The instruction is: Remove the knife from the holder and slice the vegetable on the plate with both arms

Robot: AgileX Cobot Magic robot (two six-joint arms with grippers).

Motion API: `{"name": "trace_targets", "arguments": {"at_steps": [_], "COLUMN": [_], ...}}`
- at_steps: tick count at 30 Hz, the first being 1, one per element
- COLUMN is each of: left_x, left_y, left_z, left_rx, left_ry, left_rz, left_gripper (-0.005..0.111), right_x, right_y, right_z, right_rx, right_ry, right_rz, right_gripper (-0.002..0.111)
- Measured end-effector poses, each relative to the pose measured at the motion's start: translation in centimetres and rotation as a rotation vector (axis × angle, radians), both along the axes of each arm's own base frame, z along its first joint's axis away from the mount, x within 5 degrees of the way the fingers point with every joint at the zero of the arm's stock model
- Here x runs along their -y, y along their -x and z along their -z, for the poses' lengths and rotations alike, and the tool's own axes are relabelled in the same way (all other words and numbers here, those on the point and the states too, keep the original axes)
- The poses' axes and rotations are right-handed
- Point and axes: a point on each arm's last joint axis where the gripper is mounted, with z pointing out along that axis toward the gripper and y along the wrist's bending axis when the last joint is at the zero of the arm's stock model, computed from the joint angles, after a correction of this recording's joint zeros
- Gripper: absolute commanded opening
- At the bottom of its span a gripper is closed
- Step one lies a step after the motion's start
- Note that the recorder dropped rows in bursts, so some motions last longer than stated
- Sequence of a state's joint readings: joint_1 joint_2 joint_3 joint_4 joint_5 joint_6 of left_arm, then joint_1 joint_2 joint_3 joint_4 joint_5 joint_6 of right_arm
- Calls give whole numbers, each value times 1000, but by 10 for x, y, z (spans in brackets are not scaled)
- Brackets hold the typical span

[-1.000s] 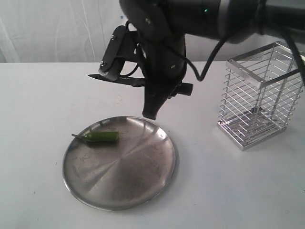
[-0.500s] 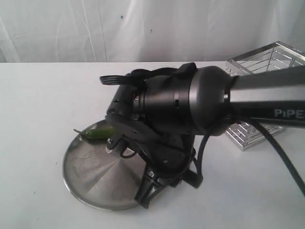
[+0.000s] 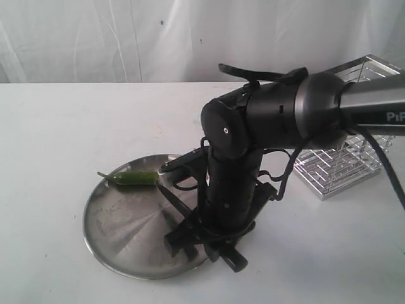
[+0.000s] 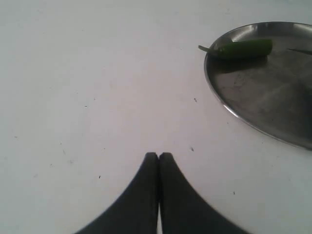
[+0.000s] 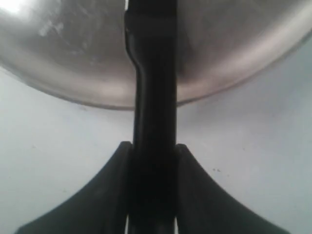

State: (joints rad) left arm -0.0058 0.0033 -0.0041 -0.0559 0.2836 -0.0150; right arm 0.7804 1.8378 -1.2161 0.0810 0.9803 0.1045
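Note:
The green chili [image 3: 136,178] lies at the back left of the steel plate [image 3: 117,231]. My right gripper [image 3: 197,239] is low over the plate's front right rim, shut on the black knife [image 3: 174,197], whose blade slants across the plate toward the chili, its tip a little short of it. In the right wrist view the knife handle [image 5: 153,97] runs between the fingers of the right gripper [image 5: 153,148], over the plate [image 5: 73,58]. My left gripper [image 4: 159,156] is shut and holds nothing, over bare table short of the plate [image 4: 263,102] and chili [image 4: 243,48]. The wire holder [image 3: 338,168] stands at the right.
The bulky right arm [image 3: 272,120] covers the plate's right side and part of the holder. A white curtain hangs behind the white table [image 3: 57,126]. The left arm does not show in the exterior view.
The right arm has come down from above the plate's far side to low over its front right, carrying the knife. Its blade now lies over the plate, pointing at the chili.

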Motion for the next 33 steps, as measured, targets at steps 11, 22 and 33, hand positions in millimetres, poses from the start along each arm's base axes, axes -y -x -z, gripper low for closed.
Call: {"name": "trace_targets", "arguments": {"at_steps": [11, 22, 33], "left_x": [0, 0, 0], "left_y": [0, 0, 0], "left_z": [0, 0, 0], "left_rx": [0, 0, 0], "left_ry": [0, 0, 0], "left_rz": [0, 0, 0], "left_gripper": [0, 0, 0], "right_x": [-4, -2, 13], "right_y": [-4, -3, -14], "right_z": [30, 30, -58], "right_rx": [-46, -67, 72], "right_ry": [39, 58, 68], "right_rz": [-55, -64, -157], "right_gripper": [13, 33, 33]}}
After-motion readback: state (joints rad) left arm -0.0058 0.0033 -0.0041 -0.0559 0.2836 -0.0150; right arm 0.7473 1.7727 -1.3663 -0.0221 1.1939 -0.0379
